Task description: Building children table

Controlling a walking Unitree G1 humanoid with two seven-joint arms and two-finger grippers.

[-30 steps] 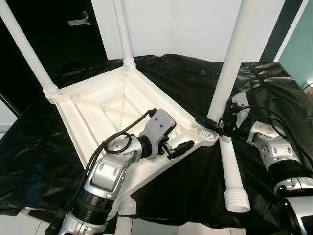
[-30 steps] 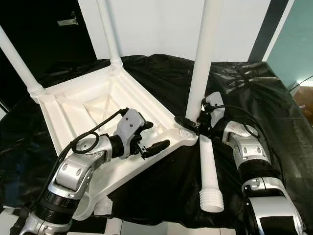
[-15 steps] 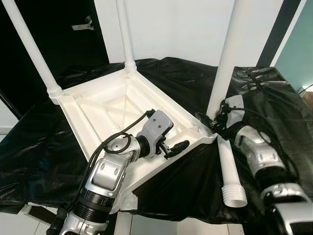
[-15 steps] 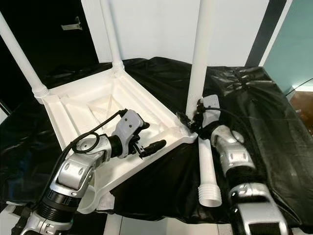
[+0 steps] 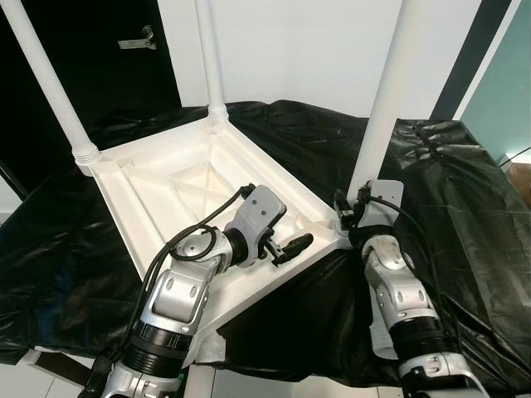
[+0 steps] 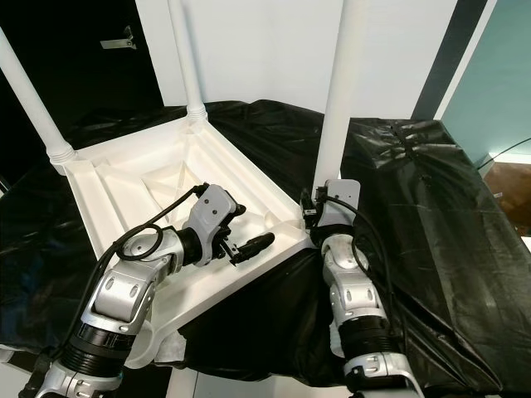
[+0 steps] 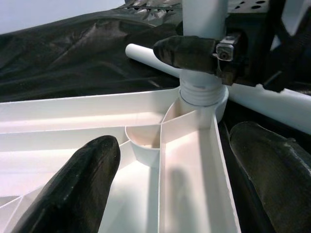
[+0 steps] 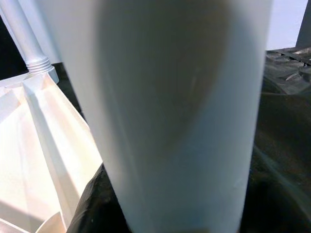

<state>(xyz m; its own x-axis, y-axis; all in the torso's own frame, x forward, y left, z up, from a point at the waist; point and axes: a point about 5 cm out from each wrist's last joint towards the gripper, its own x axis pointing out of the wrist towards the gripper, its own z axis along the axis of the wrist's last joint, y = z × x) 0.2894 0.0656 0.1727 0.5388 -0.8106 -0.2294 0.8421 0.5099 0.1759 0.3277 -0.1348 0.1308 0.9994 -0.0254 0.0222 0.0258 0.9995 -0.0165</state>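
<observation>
A white children's table (image 5: 137, 211) lies upside down on a black sheet. Three legs stand upright in it: far left (image 5: 50, 83), back (image 5: 207, 58), and the near right corner leg (image 5: 382, 99). My right gripper (image 5: 347, 214) is shut around that corner leg just above its threaded collar (image 7: 201, 92), and the leg (image 8: 180, 107) stands very close before it in the right wrist view. My left gripper (image 7: 177, 182) is open, its fingers (image 7: 80, 187) astride the table's rim beside the same corner. A loose leg (image 7: 272, 99) lies on the sheet in front of the corner.
The black sheet (image 5: 465, 191) covers the whole work surface and hangs over its front edge. A dark door with a handle (image 5: 133, 39) is at back left, a white wall is behind, and a teal wall (image 5: 506, 91) is at right.
My right arm has swung from the right side round to the front, with its wrist turned about the corner leg. The loose leg is now mostly hidden behind it. The left gripper stays put.
</observation>
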